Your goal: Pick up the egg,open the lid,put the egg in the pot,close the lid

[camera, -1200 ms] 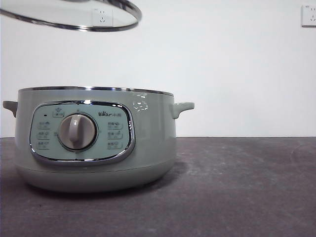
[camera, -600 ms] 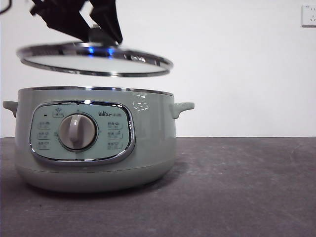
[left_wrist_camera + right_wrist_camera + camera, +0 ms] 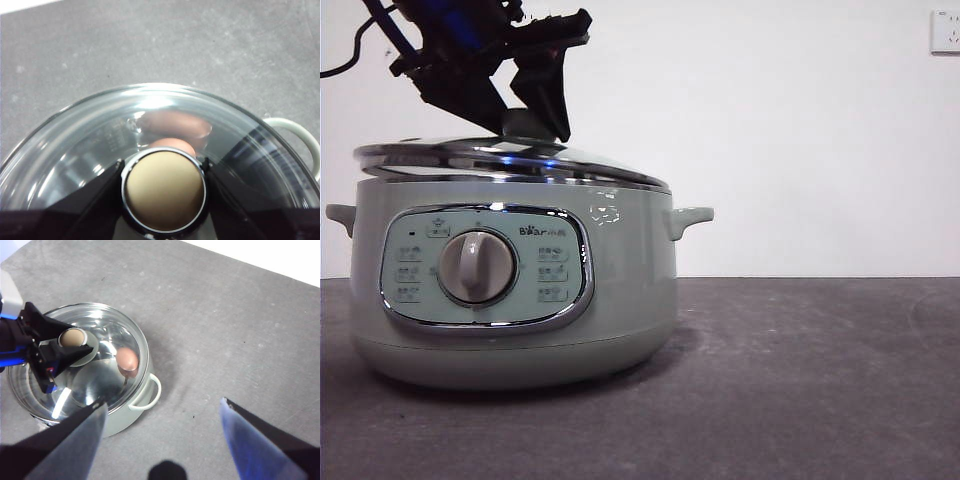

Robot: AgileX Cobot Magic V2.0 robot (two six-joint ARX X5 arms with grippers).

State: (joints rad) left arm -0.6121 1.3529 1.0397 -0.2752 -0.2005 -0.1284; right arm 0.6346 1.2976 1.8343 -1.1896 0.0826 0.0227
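Observation:
The sage-green pot (image 3: 520, 300) stands at the left of the front view. The glass lid (image 3: 440, 158) lies at the pot's rim, its left edge a little higher. My left gripper (image 3: 525, 125) is shut on the lid's knob (image 3: 164, 190). The reddish-brown egg (image 3: 175, 144) lies inside the pot, seen through the glass; it also shows in the right wrist view (image 3: 127, 359). My right gripper (image 3: 164, 401) is open and empty, high above the table beside the pot (image 3: 120, 422).
The dark grey table (image 3: 800, 380) stretches to the right of the pot. A white wall socket (image 3: 945, 30) is at the top right. The pot's side handle (image 3: 690, 218) sticks out to the right.
The left gripper has lowered the lid from high above the pot down onto its rim. The pot has not moved.

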